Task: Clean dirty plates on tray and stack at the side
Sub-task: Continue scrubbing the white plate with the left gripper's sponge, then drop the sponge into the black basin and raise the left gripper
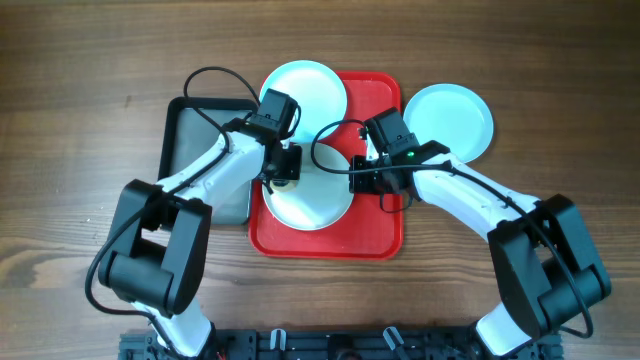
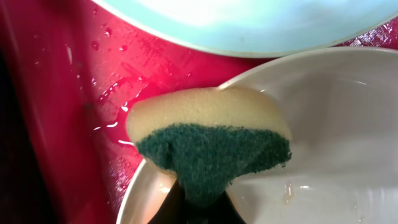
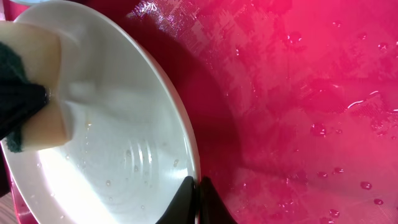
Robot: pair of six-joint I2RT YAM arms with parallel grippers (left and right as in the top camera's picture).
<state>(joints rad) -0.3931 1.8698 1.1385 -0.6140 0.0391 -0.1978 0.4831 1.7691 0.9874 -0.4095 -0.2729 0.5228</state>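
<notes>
Three plates here: the white plate (image 1: 315, 205) sits on the red tray (image 1: 375, 235). One pale blue plate (image 1: 303, 85) hangs over the tray's far left corner, and the other pale blue plate (image 1: 448, 120) is off on the counter (image 1: 80, 80) to the right. The left end effector (image 1: 283, 170) is pinching a yellow-and-green sponge (image 2: 208, 134) that rests inside the white plate near its rim. The right end effector (image 3: 196, 196) is clamped on that plate's rim. The tray is wet with droplets, and a dark pan (image 1: 195, 130) sits just left of it.
</notes>
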